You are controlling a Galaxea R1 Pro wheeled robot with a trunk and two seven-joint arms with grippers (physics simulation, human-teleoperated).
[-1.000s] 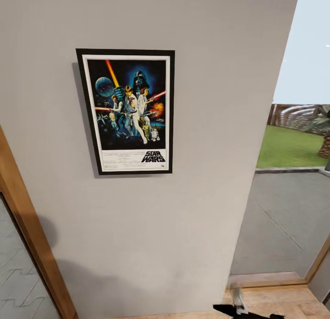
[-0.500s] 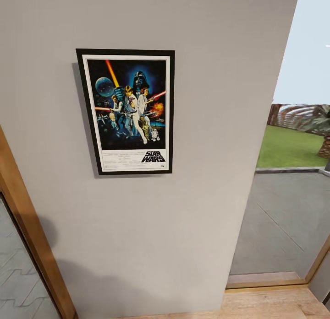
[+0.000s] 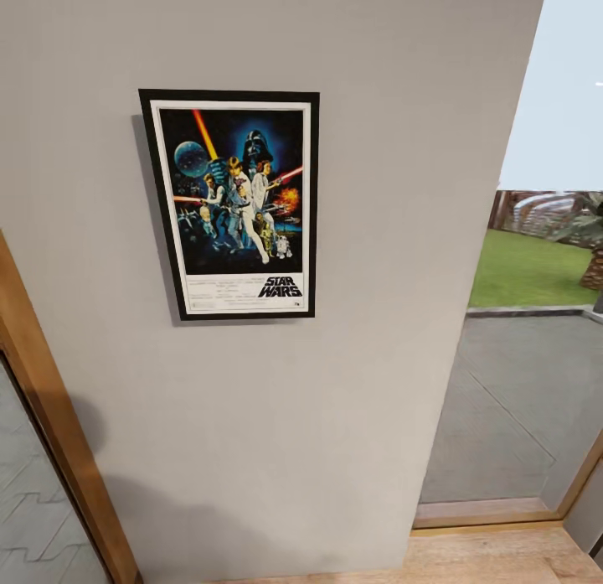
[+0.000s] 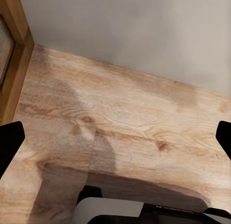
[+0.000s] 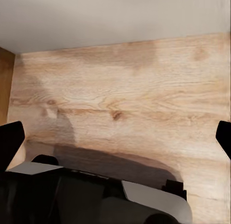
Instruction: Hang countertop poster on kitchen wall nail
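Hanging flat on the wall [image 3: 402,232], the poster [image 3: 230,203] needs no support, so my left tool [image 4: 115,137] and right tool [image 5: 115,137] sit released above the floor [image 4: 125,123].

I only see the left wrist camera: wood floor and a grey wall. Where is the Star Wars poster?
Observer: In the head view, the poster hangs upright and flat on the grey wall.
Operator: Is my other arm holding something?
Observer: No. The right wrist view shows the right end effector open over the wooden floor, with nothing between its fingers.
Operator: What's next to the wall?
Observer: To its right in the head view, an opening shows a green lawn outside.
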